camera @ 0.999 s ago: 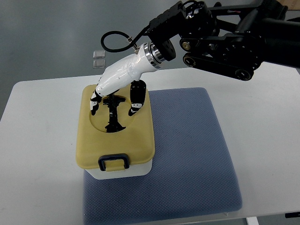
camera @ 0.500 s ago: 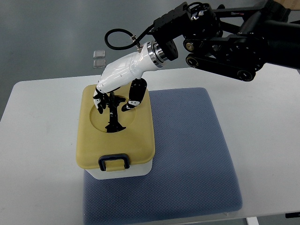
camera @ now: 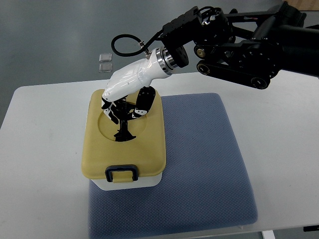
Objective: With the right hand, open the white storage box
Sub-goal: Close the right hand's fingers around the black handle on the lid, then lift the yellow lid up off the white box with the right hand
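The storage box [camera: 127, 184] has a white body and a yellow lid [camera: 147, 149]. It stands on the left end of a blue mat. A black latch [camera: 121, 173] sits at the lid's near edge. In the lid's round recess stands a black handle [camera: 123, 132]. My right hand [camera: 122, 113], white with black fingers [camera: 140, 105], reaches down from the upper right. Its fingers are curled around the top of that handle. The lid lies flat on the box. The left arm does not show.
The blue mat [camera: 199, 159] covers the middle of the white table [camera: 40, 149]. My black right arm [camera: 234, 45] spans the upper right above the table's far edge. Two small clear pieces [camera: 105, 62] lie on the floor beyond the table.
The right hand's spread fingers have drawn together and closed on the lid's handle. The hand has stayed at about the same height. The box has stayed put.
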`<move>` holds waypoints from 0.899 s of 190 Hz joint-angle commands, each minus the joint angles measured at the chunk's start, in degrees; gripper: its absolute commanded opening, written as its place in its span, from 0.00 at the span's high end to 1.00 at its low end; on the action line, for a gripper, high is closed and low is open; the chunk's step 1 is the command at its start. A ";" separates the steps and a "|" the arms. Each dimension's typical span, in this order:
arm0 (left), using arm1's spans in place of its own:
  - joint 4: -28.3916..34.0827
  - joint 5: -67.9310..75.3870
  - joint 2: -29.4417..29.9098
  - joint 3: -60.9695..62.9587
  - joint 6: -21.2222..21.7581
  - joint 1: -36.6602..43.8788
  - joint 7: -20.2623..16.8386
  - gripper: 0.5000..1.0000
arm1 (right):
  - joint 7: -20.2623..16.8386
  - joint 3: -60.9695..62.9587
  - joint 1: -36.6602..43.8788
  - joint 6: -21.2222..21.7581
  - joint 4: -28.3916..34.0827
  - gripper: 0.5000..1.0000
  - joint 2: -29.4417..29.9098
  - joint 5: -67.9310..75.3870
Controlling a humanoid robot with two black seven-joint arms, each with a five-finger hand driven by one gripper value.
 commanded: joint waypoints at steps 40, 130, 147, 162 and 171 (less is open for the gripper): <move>0.00 0.00 0.00 0.00 -0.02 0.00 0.00 0.00 | 0.00 0.79 0.53 0.01 0.00 1.00 0.10 0.35; 0.00 0.00 0.00 0.00 -0.02 0.00 0.00 0.00 | 0.00 10.02 0.79 0.53 -0.62 1.00 -8.69 0.79; 0.00 0.00 0.00 0.00 -0.02 0.00 0.00 0.00 | 0.00 12.21 -0.09 0.18 -0.97 1.00 -12.73 0.79; 0.00 0.00 0.00 0.00 -0.02 0.00 0.00 0.00 | 0.00 13.80 -1.84 0.18 -1.41 1.00 -15.54 0.88; 0.00 0.00 0.00 0.00 -0.02 0.00 0.00 0.00 | 0.00 14.68 -3.42 0.09 -2.02 1.00 -17.65 0.96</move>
